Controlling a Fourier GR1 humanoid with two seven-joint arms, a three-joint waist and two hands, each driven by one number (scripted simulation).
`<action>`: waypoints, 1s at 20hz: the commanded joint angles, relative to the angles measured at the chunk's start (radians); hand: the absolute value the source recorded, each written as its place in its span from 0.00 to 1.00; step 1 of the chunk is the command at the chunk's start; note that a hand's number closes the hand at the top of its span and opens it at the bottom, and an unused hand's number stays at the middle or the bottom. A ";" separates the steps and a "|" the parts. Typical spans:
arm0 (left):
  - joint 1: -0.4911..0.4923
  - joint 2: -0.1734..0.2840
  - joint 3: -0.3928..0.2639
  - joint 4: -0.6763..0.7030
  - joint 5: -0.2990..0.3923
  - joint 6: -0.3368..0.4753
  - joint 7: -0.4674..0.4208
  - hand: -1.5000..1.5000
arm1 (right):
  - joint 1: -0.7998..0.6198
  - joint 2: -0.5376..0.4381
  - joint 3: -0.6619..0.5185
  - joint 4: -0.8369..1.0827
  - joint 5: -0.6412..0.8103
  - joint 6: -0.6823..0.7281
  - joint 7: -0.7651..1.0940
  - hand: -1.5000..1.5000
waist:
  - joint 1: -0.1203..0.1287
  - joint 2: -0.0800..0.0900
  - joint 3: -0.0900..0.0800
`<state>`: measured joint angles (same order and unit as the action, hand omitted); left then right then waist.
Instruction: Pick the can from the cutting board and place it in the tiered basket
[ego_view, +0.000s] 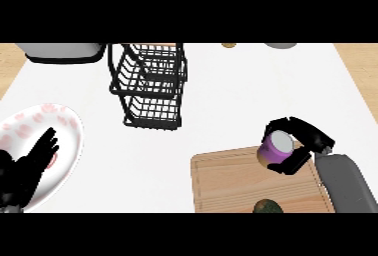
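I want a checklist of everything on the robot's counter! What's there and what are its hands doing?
Surface: white counter, wooden edges at both sides.
Job's things: purple can over the cutting board, at its far edge, right of centre; black tiered basket stands apart, farther back and left.
Clutter: patterned plate at left; dark round thing on the board's near edge; grey appliance far left; two small things at the far edge.
Hands: right hand curled round the can; left hand open over the plate.
Cables: nothing seen.
Surroundings: nothing seen.
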<state>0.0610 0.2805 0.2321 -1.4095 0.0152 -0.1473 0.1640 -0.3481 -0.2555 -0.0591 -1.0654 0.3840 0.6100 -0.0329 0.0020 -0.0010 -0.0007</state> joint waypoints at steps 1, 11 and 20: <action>-0.011 0.005 0.016 0.032 -0.007 0.000 -0.012 0.50 | 0.001 -0.047 -0.084 -0.063 -0.064 0.030 0.078 1.00 | -0.004 0.000 0.000; -0.038 0.008 -0.043 0.027 -0.033 -0.028 0.014 0.50 | -0.242 0.253 0.297 -0.242 0.382 -0.430 0.472 1.00 | 0.093 -0.049 -0.024; -0.071 -0.013 -0.077 0.036 -0.043 -0.032 0.026 0.50 | -0.488 0.255 0.472 -0.305 0.601 -0.636 0.898 1.00 | 0.125 -0.046 -0.016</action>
<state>0.0063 0.2723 0.1684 -1.3760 -0.0242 -0.1741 0.1851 -0.7440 -0.0058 0.3436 -1.3501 0.9079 0.0558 0.6995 0.1102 -0.0514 -0.0201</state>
